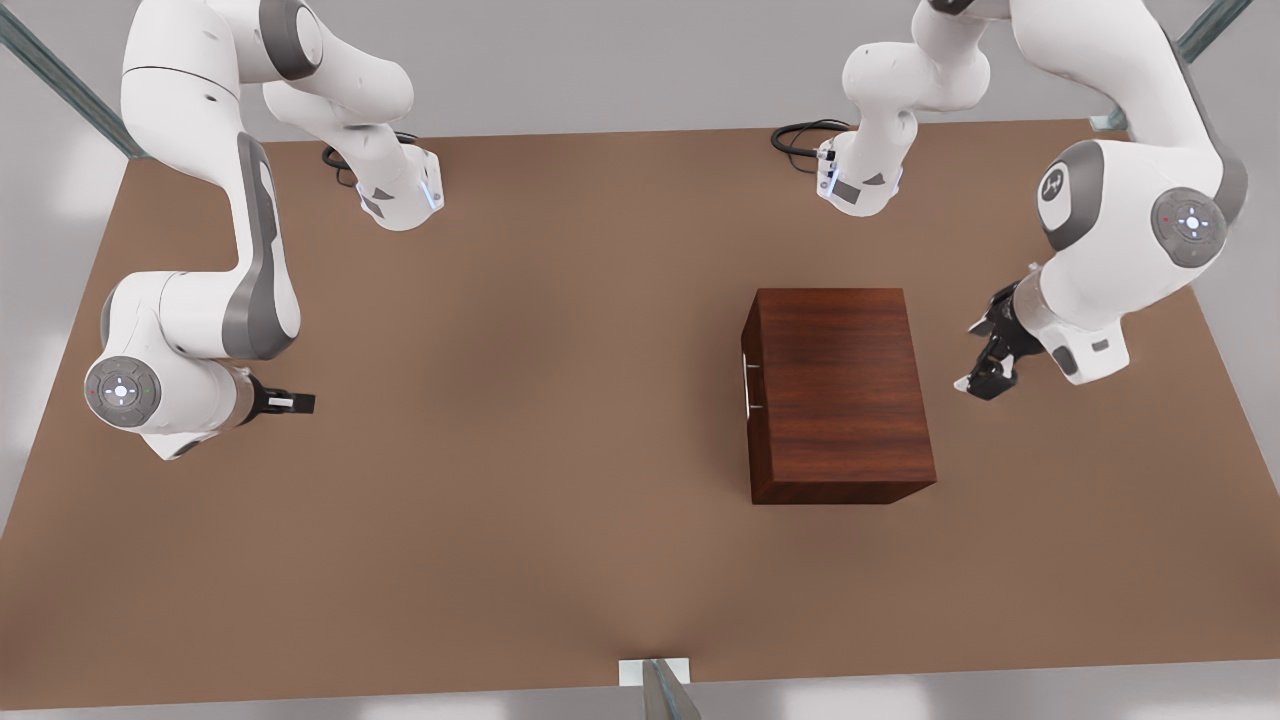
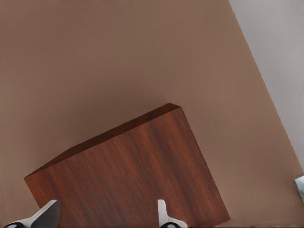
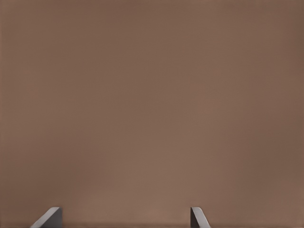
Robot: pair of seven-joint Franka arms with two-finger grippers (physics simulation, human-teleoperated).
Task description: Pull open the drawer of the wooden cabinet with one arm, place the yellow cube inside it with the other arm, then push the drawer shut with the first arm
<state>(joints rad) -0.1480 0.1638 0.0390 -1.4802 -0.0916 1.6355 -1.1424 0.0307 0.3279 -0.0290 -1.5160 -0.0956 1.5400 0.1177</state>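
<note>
The wooden cabinet (image 1: 840, 390) (image 2: 133, 175) stands on the table toward the front view's right. Its drawer (image 1: 749, 385) is flush with the cabinet body, and the thin silver handle faces the front view's left. My left gripper (image 1: 985, 360) (image 2: 107, 218) hovers open just off the cabinet's side opposite the handle, with nothing between its fingers. Far off at the front view's left, my right gripper (image 1: 298, 402) (image 3: 123, 219) hangs open over bare table. The yellow cube is out of view.
Both arm bases (image 1: 400, 195) (image 1: 860, 180) sit at the brown table's (image 1: 560, 560) far edge, each with a black cable beside it. A metal post (image 1: 655, 685) stands at the near edge. Wide bare table lies between the right gripper and the cabinet's handle side.
</note>
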